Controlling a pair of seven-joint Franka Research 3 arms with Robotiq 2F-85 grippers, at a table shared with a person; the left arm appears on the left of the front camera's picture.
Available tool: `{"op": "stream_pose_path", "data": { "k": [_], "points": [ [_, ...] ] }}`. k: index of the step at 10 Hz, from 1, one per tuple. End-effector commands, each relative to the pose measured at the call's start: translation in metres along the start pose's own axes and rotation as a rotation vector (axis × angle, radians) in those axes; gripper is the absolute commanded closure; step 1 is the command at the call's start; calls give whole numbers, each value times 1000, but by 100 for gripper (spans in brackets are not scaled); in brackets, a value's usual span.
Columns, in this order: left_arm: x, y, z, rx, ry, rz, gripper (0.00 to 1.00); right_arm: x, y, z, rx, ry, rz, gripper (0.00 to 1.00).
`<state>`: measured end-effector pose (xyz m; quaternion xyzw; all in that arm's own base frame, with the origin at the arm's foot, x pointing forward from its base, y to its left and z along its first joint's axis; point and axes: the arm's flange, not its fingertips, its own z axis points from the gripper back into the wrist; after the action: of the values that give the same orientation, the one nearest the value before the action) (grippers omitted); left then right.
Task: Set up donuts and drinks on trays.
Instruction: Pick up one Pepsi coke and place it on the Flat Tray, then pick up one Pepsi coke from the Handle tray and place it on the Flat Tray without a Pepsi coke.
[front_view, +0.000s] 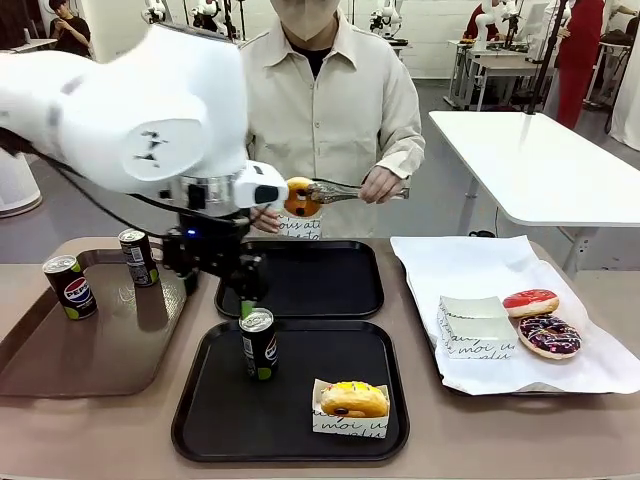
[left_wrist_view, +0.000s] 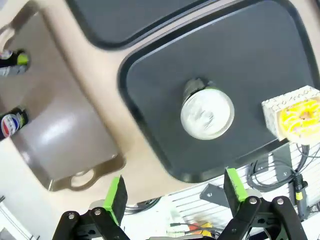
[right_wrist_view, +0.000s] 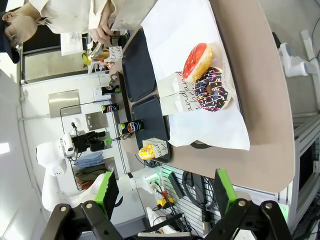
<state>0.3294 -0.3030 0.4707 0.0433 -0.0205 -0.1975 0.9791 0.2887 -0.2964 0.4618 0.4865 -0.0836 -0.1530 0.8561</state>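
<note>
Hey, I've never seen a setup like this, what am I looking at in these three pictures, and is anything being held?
It is a two-armed white robot sharing a table with a person. The front picture looks across the table; the other two come from cameras on each wrist, looking along that arm's pincer.

The left pincer hangs open just above a soda can that stands in the near black tray, beside a boxed yellow donut. The right pincer is open too, high over the table. Both hold nothing.

The far black tray is bare. Two more cans stand in a brown tray. A red donut and a sprinkled donut lie on white paper. The person grips an orange donut with tongs.
</note>
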Motion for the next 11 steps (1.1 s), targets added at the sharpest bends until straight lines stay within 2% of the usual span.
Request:
{"op": "stream_pose_path", "data": {
  "k": [1,3,5,7,9,11],
  "points": [
    [-31,35,9,-43,-62,75,0,1,0,2,25,-6,9,0],
    [-46,76,16,-81,-106,168,0,1,0,2,25,-6,9,0],
    [-42,123,12,-117,-72,225,0,1,0,2,25,-6,9,0],
    [-37,154,4,-139,-54,244,0,1,0,2,25,-6,9,0],
    [-33,169,0,-132,-49,263,0,1,0,2,25,-6,9,0],
    [-40,164,4,-120,-46,265,0,1,0,2,25,-6,9,0]
  ]
}}
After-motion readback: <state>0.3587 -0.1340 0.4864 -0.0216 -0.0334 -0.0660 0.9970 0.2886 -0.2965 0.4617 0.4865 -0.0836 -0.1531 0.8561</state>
